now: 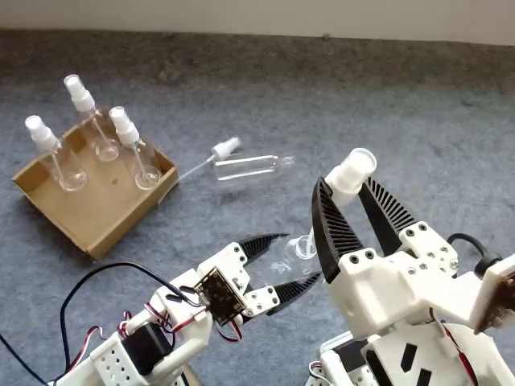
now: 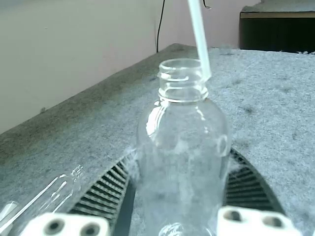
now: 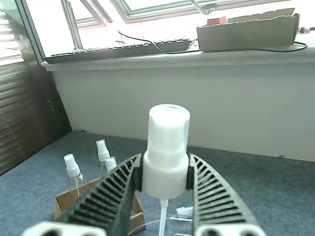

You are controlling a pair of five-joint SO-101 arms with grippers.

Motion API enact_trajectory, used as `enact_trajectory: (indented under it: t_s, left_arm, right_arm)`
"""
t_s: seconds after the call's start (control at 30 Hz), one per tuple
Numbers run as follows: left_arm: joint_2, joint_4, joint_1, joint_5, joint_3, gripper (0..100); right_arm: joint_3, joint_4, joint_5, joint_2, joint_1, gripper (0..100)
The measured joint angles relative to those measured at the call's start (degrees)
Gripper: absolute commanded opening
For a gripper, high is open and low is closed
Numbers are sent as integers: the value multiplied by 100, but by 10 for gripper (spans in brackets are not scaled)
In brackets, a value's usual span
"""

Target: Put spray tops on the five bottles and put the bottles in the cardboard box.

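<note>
While the left fingers (image 2: 106, 192) press against both sides of an uncapped clear bottle (image 2: 182, 147) and hold it upright at the lower middle of the high view, the right fingers (image 3: 109, 196) pinch a white spray top (image 3: 166, 147) by its collar, just above and to the right of it. The top's dip tube (image 2: 199, 34) hangs down to the bottle's mouth. Whether its tip is inside the rim or only against it cannot be told. Judgement: the bottle is held with its mouth up so that the tube can feed in and the top can seat on the neck.

In the high view a right finger screens the neck, so alignment is best checked from the left wrist.

At upper left the cardboard box (image 1: 129, 229) holds three capped bottles (image 1: 95, 121), all standing along its far side, with bare floor on the near side. At upper middle of the table (image 1: 386, 96) a second uncapped bottle (image 1: 249, 167) lies on its side, with a loose spray top (image 1: 226, 148) just beside it. Both lie near the route to the box and could be knocked. A black cable (image 1: 88, 281) loops from the left arm below the box.
</note>
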Motion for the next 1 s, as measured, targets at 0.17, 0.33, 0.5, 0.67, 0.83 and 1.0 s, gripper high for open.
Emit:
enact_trajectory:
  t_s: [0.17,0.33,0.5,0.67,0.83,1.0]
  left_arm:
    - [0,0,0,0,0,112]
    - [0,0,0,0,0,112]
    - [0,0,0,0,0,112]
    - [0,0,0,0,0,112]
    - [0,0,0,0,0,112]
    - [0,0,0,0,0,112]
  right_arm:
    - [0,0,202,0,0,98]
    - [0,0,484,-35,9,98]
    - [0,0,519,-35,9,98]
    - [0,0,519,-35,9,98]
    - [-132,0,519,-35,9,98]
    - [-510,0,519,-35,9,98]
